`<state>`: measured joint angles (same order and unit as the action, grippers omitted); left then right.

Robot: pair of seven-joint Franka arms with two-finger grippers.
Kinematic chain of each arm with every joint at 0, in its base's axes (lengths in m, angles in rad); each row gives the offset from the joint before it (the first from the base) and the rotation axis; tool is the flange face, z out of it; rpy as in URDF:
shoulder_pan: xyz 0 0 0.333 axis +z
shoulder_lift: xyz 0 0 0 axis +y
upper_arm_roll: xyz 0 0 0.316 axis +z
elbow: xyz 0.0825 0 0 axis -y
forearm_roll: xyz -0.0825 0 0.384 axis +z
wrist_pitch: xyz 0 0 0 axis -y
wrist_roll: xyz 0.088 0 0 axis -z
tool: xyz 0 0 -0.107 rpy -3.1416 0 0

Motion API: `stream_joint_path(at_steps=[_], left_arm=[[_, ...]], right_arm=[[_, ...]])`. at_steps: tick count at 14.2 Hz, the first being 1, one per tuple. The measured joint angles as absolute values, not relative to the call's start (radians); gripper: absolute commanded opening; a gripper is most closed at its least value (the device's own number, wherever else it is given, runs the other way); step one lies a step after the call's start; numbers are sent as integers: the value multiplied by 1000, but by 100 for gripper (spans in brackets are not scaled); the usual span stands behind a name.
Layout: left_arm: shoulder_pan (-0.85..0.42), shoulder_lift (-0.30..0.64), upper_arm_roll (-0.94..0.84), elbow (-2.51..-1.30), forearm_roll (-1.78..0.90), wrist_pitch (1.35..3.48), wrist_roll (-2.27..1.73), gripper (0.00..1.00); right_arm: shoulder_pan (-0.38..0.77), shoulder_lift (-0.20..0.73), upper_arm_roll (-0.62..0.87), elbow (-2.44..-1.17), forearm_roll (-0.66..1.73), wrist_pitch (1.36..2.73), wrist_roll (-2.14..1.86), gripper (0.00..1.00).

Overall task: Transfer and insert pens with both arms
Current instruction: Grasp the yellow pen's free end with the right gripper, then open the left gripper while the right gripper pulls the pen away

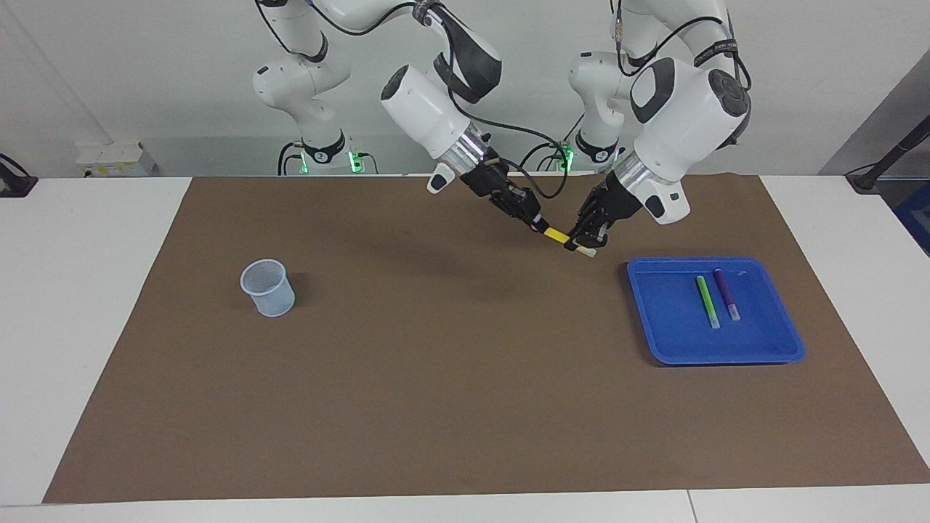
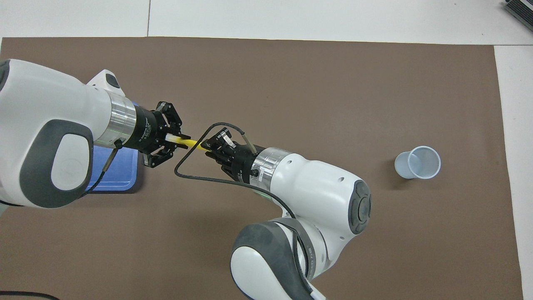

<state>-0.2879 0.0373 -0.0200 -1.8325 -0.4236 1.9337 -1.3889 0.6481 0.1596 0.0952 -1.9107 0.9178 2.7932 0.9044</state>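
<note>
Two white robot arms are meeting in the air over a brown mat [image 1: 436, 378] covering the surface. Between them they are holding a yellow pen [image 1: 557, 235], tilted slightly, above the mat near a blue tray [image 1: 657, 341].

The left pincer [image 1: 585, 241] is pinching the pen's whitish end, its fingertips pressed onto it. The right pincer [image 1: 536, 224] is pinching the pen's other end, so only a short yellow stretch is showing between the two. In the overhead view the pen [image 2: 190, 143] is bridging the gap between the left pincer [image 2: 177, 138] and the right pincer [image 2: 207, 148].

The tray is lying toward the left arm's end of the surface. Inside it a green pen [image 1: 707, 301] and a purple pen [image 1: 726, 294] are lying side by side, close together but apart.

A pale translucent cup [image 1: 267, 288] is standing upright on the mat toward the right arm's end, well apart from both pincers and the tray. From overhead the cup [image 2: 417, 162] is showing its open mouth.
</note>
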Motion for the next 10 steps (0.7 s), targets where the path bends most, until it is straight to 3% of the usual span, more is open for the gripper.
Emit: stream_joint_path(at_steps=[1,2,8,10], left_arm=[[-288,36,-20,-1832,-424,1934,-1389,61],[-288,34,-20,-1832,-424,1934,-1389,64],[-288,27,-20,-1832,-424,1934,-1389,64],[-288,27,-20,-1833,-423,1933,-1364,63]], right_arm=[[648,161,95,-1911,918,2793,904,0],[648,163,95,-1911,918,2793,904,0],[648,166,95,-1911,918,2788,861,0],[643,166,94,-1911,917,2730,772,0]])
